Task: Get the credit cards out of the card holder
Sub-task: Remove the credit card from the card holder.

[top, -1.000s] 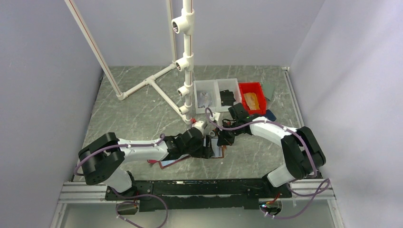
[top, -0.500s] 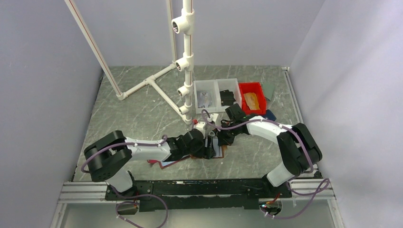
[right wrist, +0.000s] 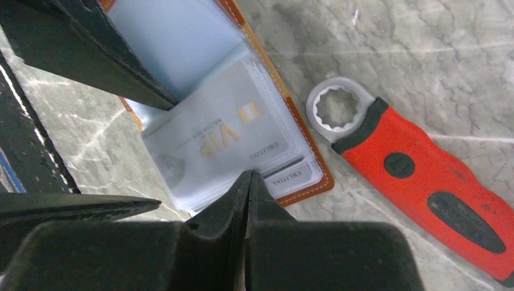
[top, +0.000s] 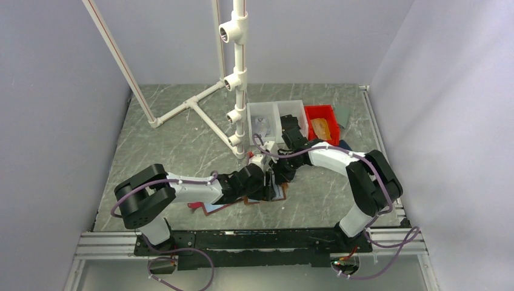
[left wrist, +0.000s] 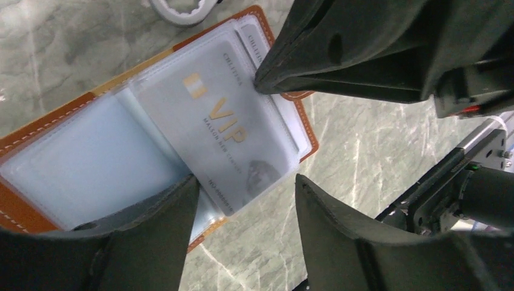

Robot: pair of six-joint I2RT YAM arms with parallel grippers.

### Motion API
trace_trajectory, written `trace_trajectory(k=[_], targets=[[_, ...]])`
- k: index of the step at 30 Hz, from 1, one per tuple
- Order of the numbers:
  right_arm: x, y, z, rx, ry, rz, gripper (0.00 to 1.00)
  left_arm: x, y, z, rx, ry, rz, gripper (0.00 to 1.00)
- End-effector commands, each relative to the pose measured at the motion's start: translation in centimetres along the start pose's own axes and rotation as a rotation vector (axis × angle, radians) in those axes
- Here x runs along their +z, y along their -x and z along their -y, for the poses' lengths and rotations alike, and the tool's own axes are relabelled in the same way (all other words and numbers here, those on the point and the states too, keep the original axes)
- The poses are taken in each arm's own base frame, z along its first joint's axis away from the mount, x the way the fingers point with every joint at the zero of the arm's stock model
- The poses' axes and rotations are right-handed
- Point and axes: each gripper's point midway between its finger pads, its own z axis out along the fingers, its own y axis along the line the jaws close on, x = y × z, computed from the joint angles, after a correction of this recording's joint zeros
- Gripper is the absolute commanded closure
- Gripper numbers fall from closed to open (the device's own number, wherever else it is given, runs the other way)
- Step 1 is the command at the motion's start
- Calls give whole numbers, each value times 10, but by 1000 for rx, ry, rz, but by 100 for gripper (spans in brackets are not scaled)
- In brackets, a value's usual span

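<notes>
Marbled grey table [top: 182, 139] carries one open card holder [left wrist: 91, 157], lying flat between the arms. The left gripper [left wrist: 245, 182] gapes wide over its edge; the right gripper [right wrist: 247, 182] is pinched closed and empty, its tip against the VIP card [left wrist: 224, 121]. Best to pin the holder flat and slide that card out along its sleeve. Two cards show, and one wrench [right wrist: 412, 157]
</notes>
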Motion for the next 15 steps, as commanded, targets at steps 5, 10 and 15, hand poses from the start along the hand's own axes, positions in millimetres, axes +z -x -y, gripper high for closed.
trace_trajectory(k=[5,10,15], targets=[[2,28,-61,-149,269,81,100,8,-19,-48,-83,206,-43,53],[1,28,-64,-158,287,80,100,8,-21,-57,-108,221,-45,72],[-2,28,-42,-166,154,63,100,6,-25,-65,-126,233,-51,94]])
